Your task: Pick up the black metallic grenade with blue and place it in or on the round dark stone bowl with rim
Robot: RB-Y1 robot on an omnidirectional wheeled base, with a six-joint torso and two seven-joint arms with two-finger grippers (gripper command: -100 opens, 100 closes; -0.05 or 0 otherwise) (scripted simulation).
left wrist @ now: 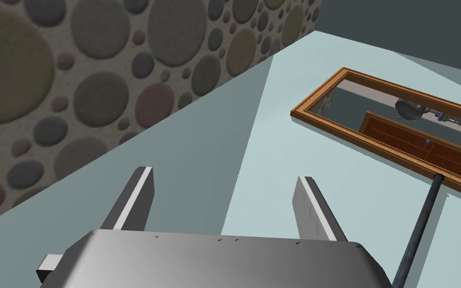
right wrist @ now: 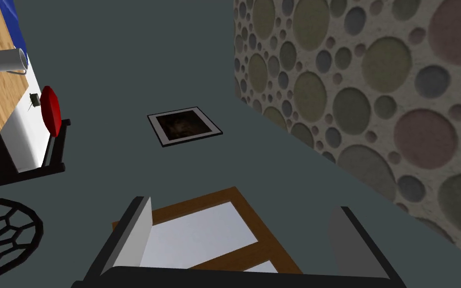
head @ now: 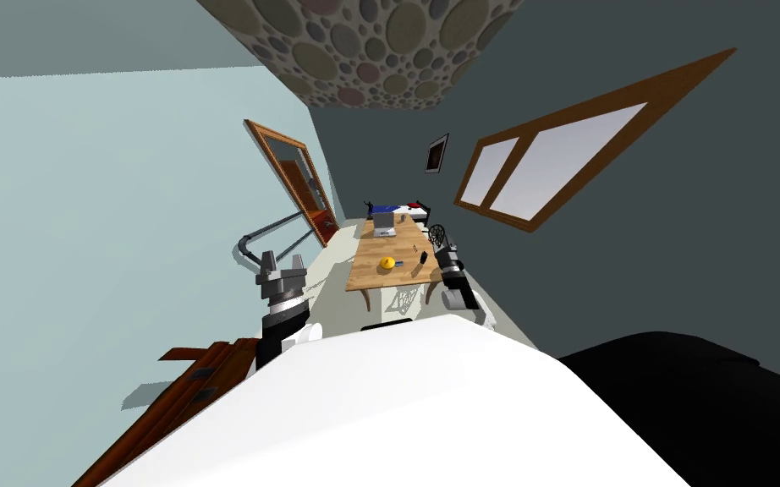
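A wooden table (head: 380, 275) stands ahead of me in the head view. A small dark object (head: 421, 257) lies on it, and a tiny blue-marked thing (head: 398, 265) sits beside a yellow round item (head: 387, 263); I cannot tell which is the grenade. No dark bowl is clear to me. My left gripper (head: 285, 264) is raised left of the table, and its fingers (left wrist: 135, 200) stand open and empty. My right gripper (head: 447, 247) hovers by the table's right edge, open (right wrist: 244, 235) with nothing between the fingers.
A grey boxy item (head: 383, 224) sits at the table's far end, with a bed (head: 401, 208) behind it. There is a white mug (right wrist: 8, 60) on the table and a black wire chair (head: 437, 232) at its right. A brown cabinet (head: 185, 389) is close on my left. A black area (head: 701, 406) lies at lower right.
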